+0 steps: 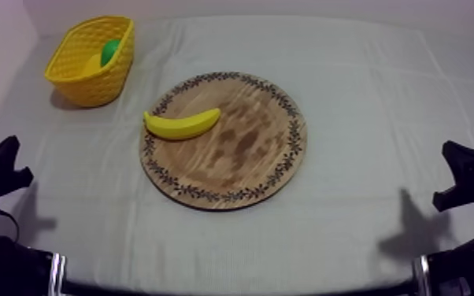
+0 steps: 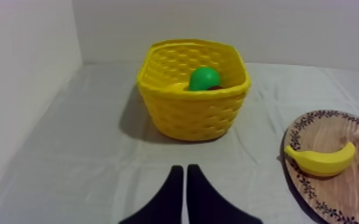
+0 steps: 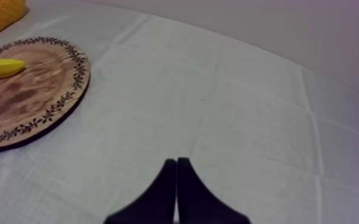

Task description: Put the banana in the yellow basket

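Wooden board at centre; yellow basket at far left.
Banana lies on the board's left part, untouched. Left gripper and right gripper, fingers pressed together on nothing, sit over the cloth at the near corners.

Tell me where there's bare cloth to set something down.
Widest bare cloth: right of the wooden board, toward the right tool. Also free: the strip in front of it. Tight: between the yellow basket and the banana.
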Controlling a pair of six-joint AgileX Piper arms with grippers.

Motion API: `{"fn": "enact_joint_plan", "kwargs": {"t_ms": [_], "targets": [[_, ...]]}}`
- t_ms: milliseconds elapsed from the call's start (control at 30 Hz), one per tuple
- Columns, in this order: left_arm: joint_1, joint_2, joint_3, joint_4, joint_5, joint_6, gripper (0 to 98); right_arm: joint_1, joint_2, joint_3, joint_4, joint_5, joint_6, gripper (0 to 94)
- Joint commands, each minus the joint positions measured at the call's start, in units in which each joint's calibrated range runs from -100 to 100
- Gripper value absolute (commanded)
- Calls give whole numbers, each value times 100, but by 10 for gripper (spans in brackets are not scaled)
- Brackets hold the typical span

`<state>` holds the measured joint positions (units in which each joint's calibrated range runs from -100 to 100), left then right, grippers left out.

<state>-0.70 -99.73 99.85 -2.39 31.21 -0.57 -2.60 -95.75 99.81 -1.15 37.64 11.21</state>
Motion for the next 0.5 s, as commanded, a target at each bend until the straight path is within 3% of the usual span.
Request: {"fn": "enact_joint_plan", "kwargs": {"t_ms": [0,467], "targets": [[494,-27,15,16,153,-204,1,0,0,-3,0,3,0,3],[494,-27,-17,9,119,-110,0,0,0,-3,0,3,0,3]]}}
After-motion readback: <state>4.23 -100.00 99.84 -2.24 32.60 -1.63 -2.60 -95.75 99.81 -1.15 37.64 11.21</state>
